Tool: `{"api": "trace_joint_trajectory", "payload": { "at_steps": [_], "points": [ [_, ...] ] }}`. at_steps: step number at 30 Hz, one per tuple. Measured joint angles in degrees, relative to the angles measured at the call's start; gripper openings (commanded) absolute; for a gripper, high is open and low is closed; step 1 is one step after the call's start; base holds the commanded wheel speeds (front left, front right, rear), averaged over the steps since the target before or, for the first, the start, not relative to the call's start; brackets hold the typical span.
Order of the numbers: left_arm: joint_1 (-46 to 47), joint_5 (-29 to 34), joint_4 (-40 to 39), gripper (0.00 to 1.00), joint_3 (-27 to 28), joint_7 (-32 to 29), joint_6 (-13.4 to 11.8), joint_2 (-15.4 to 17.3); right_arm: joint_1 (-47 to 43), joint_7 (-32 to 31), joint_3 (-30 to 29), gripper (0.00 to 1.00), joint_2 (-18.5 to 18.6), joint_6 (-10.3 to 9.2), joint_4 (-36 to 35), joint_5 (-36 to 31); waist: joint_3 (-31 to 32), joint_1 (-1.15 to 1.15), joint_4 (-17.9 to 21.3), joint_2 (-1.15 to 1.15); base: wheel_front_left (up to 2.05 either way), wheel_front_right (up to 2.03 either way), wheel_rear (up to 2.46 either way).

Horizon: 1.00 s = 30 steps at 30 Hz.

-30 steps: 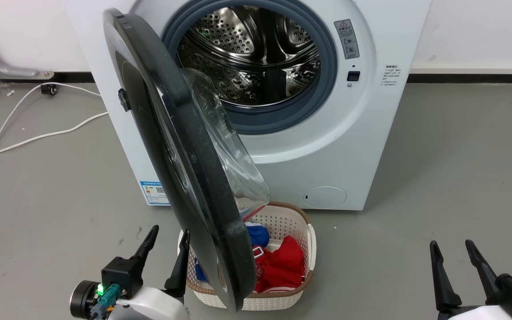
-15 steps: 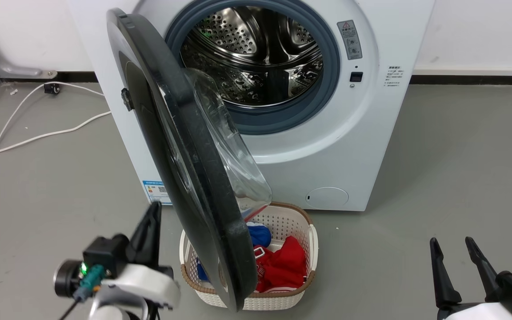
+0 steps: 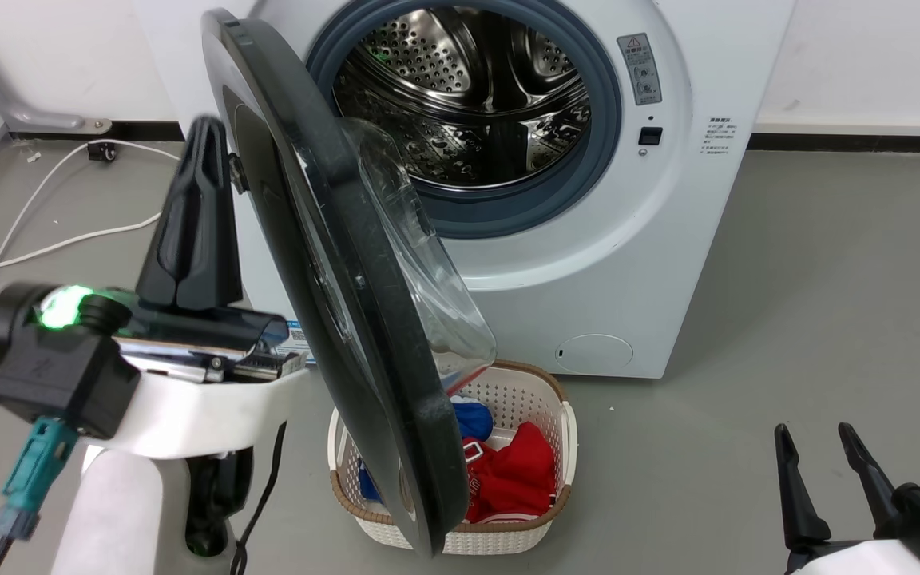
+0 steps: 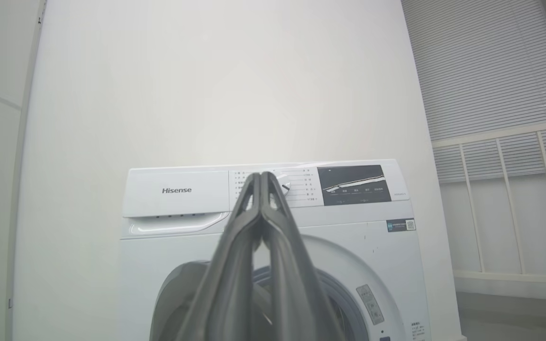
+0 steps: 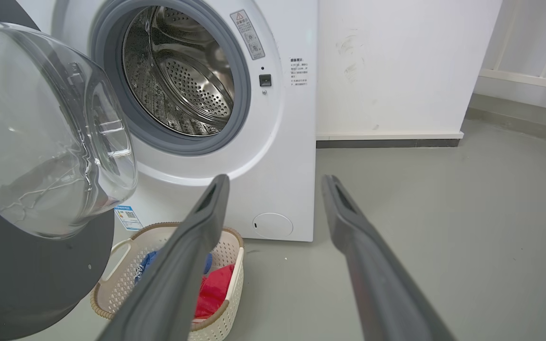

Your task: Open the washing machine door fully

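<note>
Now | washing machine door (image 3: 332,239) stands half open, edge toward the camera, long axis upright, over the laundry basket (image 3: 562,447) | left claw (image 3: 206,132) clenched on nothing, just beside the door's outer face, on its left, the nearer arm | right claw (image 3: 811,431) released, well apart, low right | judgement: door must swing further left.

Washing machine (image 3: 668,263): white. Door (image 3: 384,351): glossy black, clear glass centre. Drum (image 3: 468,104): perforated steel. Ring (image 3: 508,220): grey. Basket (image 3: 568,447): white lattice, brown rim. Clothes (image 3: 516,479): red, blue. Floor (image 3: 787,279): grey.
</note>
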<state>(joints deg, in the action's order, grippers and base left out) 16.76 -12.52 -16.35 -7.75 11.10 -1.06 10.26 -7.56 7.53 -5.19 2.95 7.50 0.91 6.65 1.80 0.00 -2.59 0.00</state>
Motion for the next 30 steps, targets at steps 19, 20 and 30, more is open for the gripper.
{"api": "trace_joint_trajectory", "payload": {
  "at_steps": [19, 20, 30],
  "points": [
    [-4.6, -5.06, -10.56, 0.0, -22.39, -13.61, 5.49, -3.77, -0.02, 0.16, -0.59, 1.0, -0.01, 0.0, 0.31, 0.29, 0.32, 0.0, -1.1, 0.0, 0.0, 0.0, 0.0],
    [-5.42, -5.43, -10.0, 0.0, -23.71, -14.21, 5.63, -3.74, -0.01, 0.16, -0.58, 1.0, 0.0, 0.0, 0.31, 0.22, 0.3, 0.0, -1.21, 0.0, 0.0, 0.0, 0.0],
    [-15.12, -7.39, 0.67, 0.0, -30.47, -18.05, 5.64, -1.24, -0.01, -0.25, -0.32, 1.0, -0.01, 0.0, 0.53, -0.11, 0.27, 0.0, -1.42, 0.0, 0.0, 0.0, 0.0]
  ]
}}
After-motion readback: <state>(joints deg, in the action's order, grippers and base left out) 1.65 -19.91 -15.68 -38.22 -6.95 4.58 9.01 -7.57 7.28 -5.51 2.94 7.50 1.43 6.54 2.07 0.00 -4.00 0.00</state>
